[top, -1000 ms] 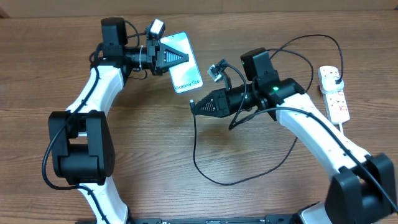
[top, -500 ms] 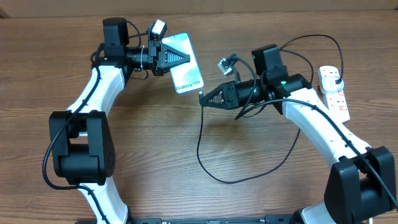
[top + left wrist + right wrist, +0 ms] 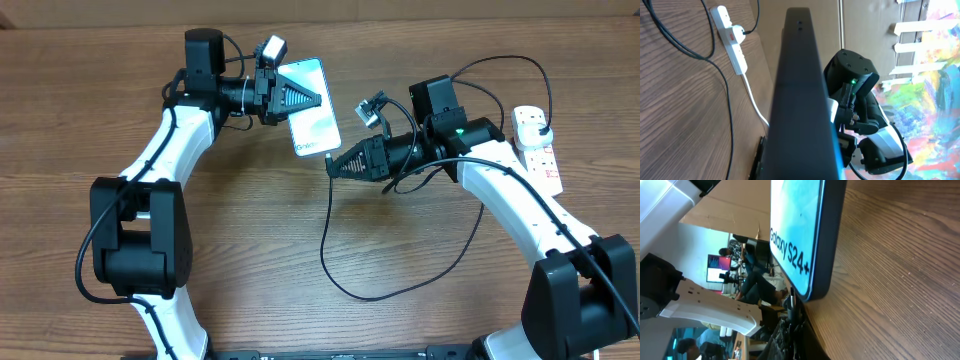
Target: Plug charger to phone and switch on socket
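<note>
Phone [image 3: 316, 126], clamped in the left gripper [image 3: 321, 99], has swung rightward to about twelve o'clock of the table [image 3: 230, 250], and the right gripper [image 3: 332, 168], pinching the charger [image 3: 325, 225] by its tip, now sits at the phone's six o'clock end, so plugging looks imminent.

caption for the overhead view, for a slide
Left tool grips the slim blue-screened phone; right tool holds the thin black charger cable by its tip at the phone's bottom edge.

- phone [image 3: 316, 124]: lit screen up, 12 o'clock of table [image 3: 80, 130] centre, clamped in left gripper [image 3: 320, 100].
- charger [image 3: 323, 240]: tip pinched in right gripper [image 3: 331, 168], just beside phone's 6 o'clock end; cable loops toward 6 o'clock.
- socket [image 3: 545, 165]: 3 o'clock edge.
</note>
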